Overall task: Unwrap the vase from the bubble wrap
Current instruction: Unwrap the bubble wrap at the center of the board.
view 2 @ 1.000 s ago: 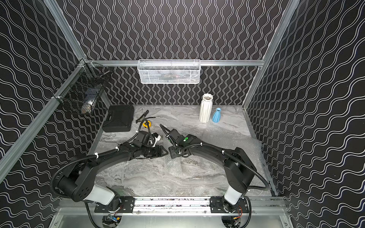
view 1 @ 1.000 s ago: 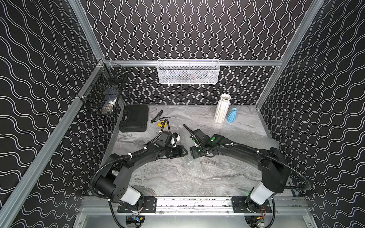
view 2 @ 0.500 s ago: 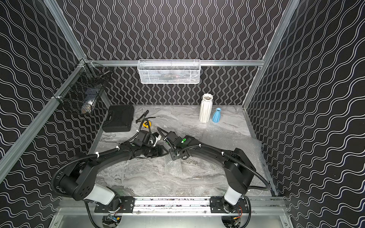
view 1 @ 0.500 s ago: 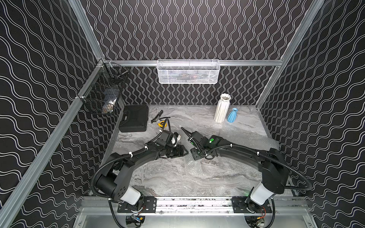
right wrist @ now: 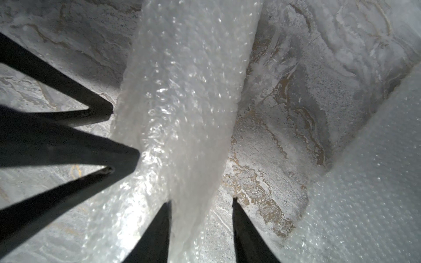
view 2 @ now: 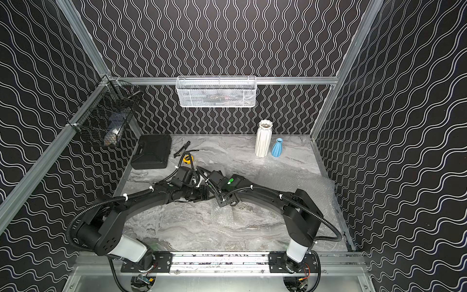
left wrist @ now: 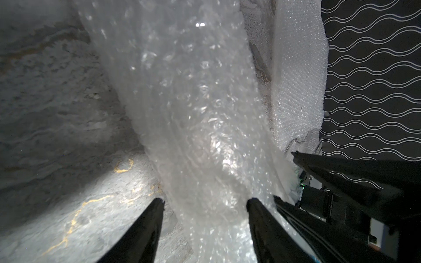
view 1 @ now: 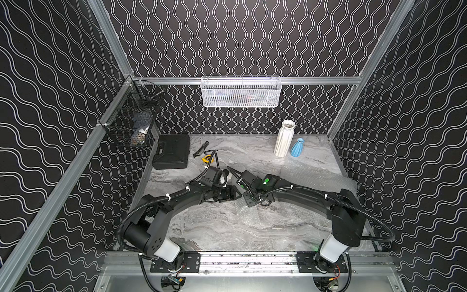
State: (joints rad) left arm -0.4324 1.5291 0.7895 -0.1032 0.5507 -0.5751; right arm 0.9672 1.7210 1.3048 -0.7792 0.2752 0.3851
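The right gripper (right wrist: pixel 201 202) has crept a little closer to the left gripper (left wrist: pixel 205 200) in the last second, and its jaws have been drawing in. They are not closed yet. One finger (right wrist: pixel 164 218) rests against the roll of bubble wrap (right wrist: pixel 182 91), while the other stands clear of it with bare marble showing between. The left gripper's jaws are open around the same roll, which fills the gap between them. To me that means neither arm pins the roll yet while one is about to pinch a layer to peel back, so the unwrapping has barely started. I can't see any vase through the plastic. The roll lies mid-table, well in front of the white vase (view 1: pixel 284 139) and off to its black-case side. The blue vase (view 1: pixel 297 148) stands just beside the white one. A loose flat sheet (view 1: pixel 316 177) is spread in front of the white vase, near the wall. The black case (view 1: pixel 171 151) and yellow tape measure (view 1: pixel 207 158) sit well away on its far side. The real obstacle is crowding, since the two sets of fingers are nearly touching.
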